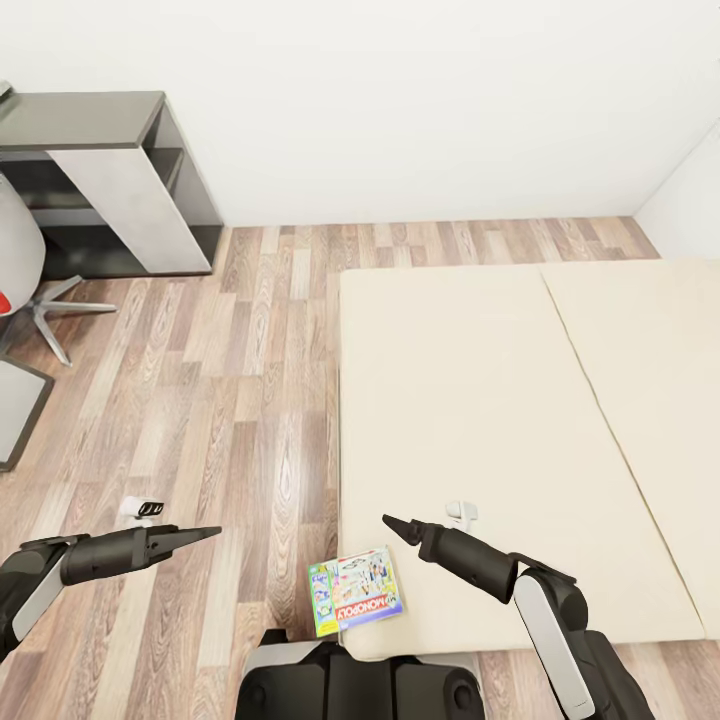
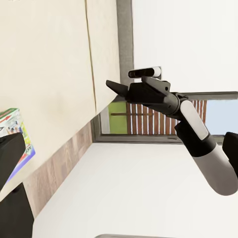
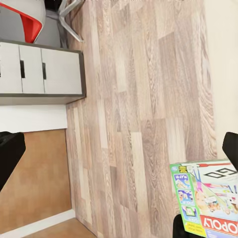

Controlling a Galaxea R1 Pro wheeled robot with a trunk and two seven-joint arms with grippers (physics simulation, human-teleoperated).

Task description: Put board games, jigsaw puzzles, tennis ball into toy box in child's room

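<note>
Head view: my right hand (image 1: 392,524) hovers above the near part of the bed (image 1: 520,400), its dark fingers spread wide open and holding nothing. My left hand (image 1: 205,533) hangs over the wood-plank floor (image 1: 230,400) just beside the bed's edge, its fingers likewise spread wide apart and empty. Between the two hands, nearer my trunk, a board game (image 1: 357,590) lies flat at the bed's near corner, its green-bordered side overhanging the mattress edge; its red band carries big lettering. In the right wrist view the same box (image 3: 208,198) shows against the floor planks, close to my fingertips (image 3: 230,146) but not touching them. The left wrist view catches my right hand (image 2: 115,88) from the side, with a dark-framed window (image 2: 148,116) behind it. Well apart, by the far white wall, stands a dark-grey cabinet unit (image 1: 110,180), and beside it the star base of a grey chair (image 1: 55,310).
</note>
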